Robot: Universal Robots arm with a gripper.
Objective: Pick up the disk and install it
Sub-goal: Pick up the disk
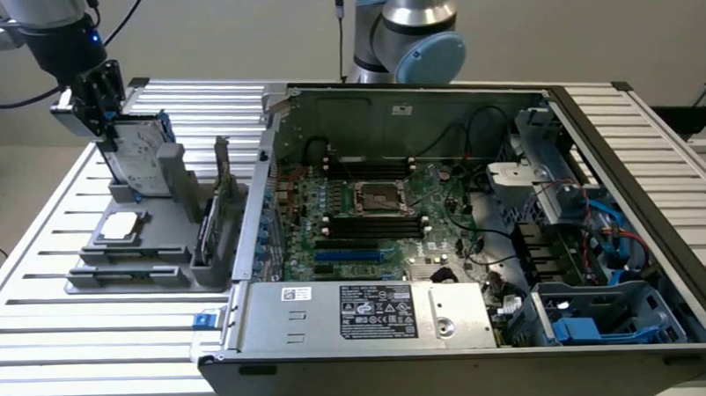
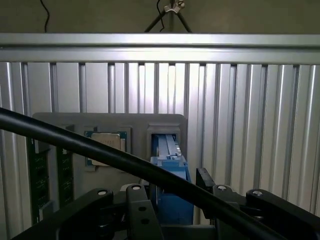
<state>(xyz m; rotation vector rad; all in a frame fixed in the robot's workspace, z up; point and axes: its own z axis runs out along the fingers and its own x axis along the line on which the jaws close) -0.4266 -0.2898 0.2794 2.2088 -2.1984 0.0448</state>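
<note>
On my exterior feed the black two-fingered gripper (image 1: 97, 114) hangs at the top edge of the disk (image 1: 141, 157). The disk is a flat, silver-grey rectangular drive with a white label, standing upright in a slot of the moulded grey plastic fixture (image 1: 132, 254) on the ribbed aluminium table (image 1: 53, 349), beside the open sheet-metal computer case (image 1: 385, 96). On my wrist feed the gripper (image 2: 175, 197) has its matte black jaws spread either side of the disk (image 2: 170, 150) and its thin blue plastic carrier, released rather than clamped, with a smooth round black cable (image 2: 75, 142) crossing in front.
</note>
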